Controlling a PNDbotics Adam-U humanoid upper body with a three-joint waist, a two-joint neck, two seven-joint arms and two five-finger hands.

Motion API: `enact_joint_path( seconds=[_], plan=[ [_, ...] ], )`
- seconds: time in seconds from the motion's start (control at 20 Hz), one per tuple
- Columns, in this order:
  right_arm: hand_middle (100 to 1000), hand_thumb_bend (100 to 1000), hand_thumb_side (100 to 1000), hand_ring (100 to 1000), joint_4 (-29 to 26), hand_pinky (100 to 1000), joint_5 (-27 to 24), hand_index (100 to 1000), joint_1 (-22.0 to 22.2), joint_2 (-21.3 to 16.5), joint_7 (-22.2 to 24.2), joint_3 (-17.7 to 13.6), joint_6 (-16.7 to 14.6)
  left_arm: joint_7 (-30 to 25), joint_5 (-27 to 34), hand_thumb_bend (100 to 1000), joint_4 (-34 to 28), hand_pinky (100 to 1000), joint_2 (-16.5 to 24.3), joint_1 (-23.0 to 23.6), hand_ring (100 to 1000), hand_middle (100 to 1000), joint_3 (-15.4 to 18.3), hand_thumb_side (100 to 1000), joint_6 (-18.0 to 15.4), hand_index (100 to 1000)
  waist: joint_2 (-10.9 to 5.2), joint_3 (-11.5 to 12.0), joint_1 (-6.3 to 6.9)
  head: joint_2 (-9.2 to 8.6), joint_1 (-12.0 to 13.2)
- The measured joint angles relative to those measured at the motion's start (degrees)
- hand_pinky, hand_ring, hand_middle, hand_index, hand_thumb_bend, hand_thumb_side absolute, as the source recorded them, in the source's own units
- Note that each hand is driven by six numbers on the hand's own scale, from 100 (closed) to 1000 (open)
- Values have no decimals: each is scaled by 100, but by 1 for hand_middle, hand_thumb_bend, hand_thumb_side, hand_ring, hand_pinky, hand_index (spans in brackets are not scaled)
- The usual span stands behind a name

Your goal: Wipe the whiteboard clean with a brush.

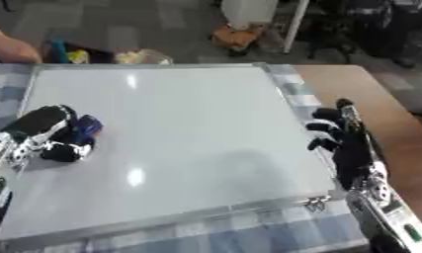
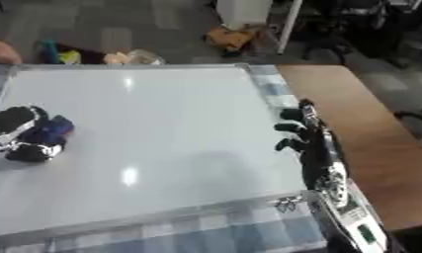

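Gripping a small blue brush (image 1: 87,126) with its fingers curled round it, the robot's left hand (image 1: 54,136) sits on the large white board with a thin silver frame (image 1: 175,133), close to that board's left edge and about halfway up. The brush is mostly hidden inside the grip; only a blue end pokes out toward the board's middle, and whether its wiping face is flat on the surface cannot be told.

At the right edge of the board the right hand (image 1: 339,136) is at the frame, fingers bent partway and pointing in toward the white surface, holding nothing. Whether it is touching or steadying the frame is not clear.

The board lies on a blue and white checked cloth (image 1: 248,232), with a bare brown wooden tabletop (image 1: 369,99) to its right. No marks are visible on the white surface, only glare spots, so how much wiping is left is hard to judge.

To do the wipe well, the brush should be kept flat and swept in long overlapping passes from the left edge across — likely row by row. Steadying the frame with the right hand should stop the board sliding on the cloth.
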Motion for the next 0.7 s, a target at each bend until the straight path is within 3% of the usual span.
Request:
enact_joint_path(
  seconds=[0.7],
  plan=[
    [646, 100, 809, 613, 0, 345, 0, 653, -6, 0, 37, 19, 15, -672, 657, 677, -724, 567, -466, -53, 560, 539, -956, 400, -449, 304, 56, -94, 4, 0, 73]
  ],
)
